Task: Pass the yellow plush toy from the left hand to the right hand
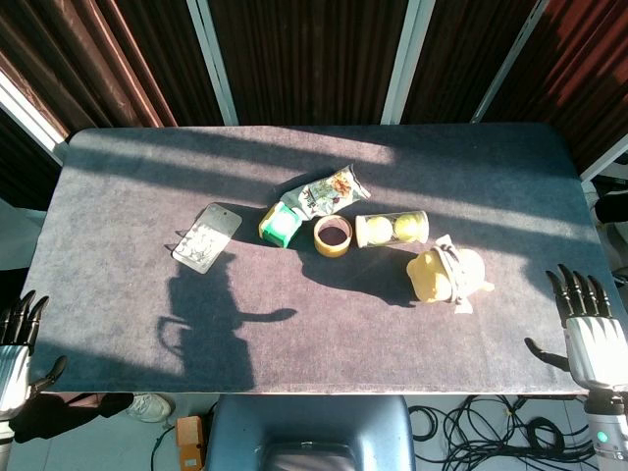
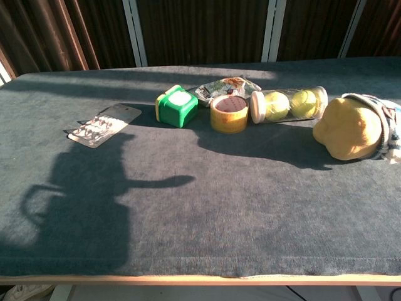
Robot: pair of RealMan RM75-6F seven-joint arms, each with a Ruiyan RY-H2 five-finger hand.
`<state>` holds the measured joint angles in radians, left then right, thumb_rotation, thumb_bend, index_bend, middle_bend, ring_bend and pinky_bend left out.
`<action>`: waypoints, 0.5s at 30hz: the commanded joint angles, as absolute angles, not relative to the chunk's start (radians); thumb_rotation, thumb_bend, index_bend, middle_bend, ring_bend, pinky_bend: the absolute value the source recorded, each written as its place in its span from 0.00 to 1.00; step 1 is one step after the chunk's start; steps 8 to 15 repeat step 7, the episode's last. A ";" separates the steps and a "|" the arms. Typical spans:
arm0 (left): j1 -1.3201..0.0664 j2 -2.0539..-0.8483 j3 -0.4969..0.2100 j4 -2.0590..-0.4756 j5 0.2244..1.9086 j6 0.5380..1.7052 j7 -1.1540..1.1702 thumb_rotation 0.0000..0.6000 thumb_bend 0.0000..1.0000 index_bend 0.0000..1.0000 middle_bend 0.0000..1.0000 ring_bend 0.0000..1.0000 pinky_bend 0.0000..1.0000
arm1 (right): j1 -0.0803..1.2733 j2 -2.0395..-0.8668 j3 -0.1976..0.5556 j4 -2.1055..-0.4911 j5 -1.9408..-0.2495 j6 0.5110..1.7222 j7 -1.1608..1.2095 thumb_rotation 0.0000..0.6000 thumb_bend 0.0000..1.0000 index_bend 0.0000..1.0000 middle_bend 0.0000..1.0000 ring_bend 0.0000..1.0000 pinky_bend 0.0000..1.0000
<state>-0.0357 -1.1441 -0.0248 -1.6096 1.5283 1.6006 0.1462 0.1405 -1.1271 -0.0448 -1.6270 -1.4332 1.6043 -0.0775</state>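
The yellow plush toy (image 1: pixel 446 275) with a striped scarf lies on the table right of centre; the chest view has the yellow plush toy (image 2: pixel 351 128) at its right edge. Nothing holds it. My right hand (image 1: pixel 591 334) hovers off the table's front right corner, fingers spread, well clear of the toy. My left hand (image 1: pixel 15 343) is at the front left corner, beyond the table edge, fingers apart and empty. Neither hand appears in the chest view.
A tube of tennis balls (image 1: pixel 392 229), a tape roll (image 1: pixel 333 235), a green cube (image 1: pixel 279 225) and a snack bag (image 1: pixel 327 191) cluster mid-table just left of the toy. A blister card (image 1: pixel 207 236) lies further left. Cables (image 1: pixel 461 422) sprawl on the floor below.
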 commanded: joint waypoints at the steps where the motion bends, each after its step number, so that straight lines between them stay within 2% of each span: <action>1: -0.038 -1.139 -0.023 -1.615 1.528 1.590 0.143 1.00 0.25 0.00 0.00 0.00 0.21 | 0.126 -1.126 -0.035 -1.632 -1.444 1.600 -0.076 1.00 0.02 0.00 0.00 0.00 0.00; 15: -0.039 -1.138 -0.026 -1.621 1.524 1.581 0.147 1.00 0.25 0.00 0.00 0.00 0.21 | 0.116 -1.123 -0.027 -1.632 -1.462 1.583 -0.066 1.00 0.02 0.00 0.00 0.00 0.00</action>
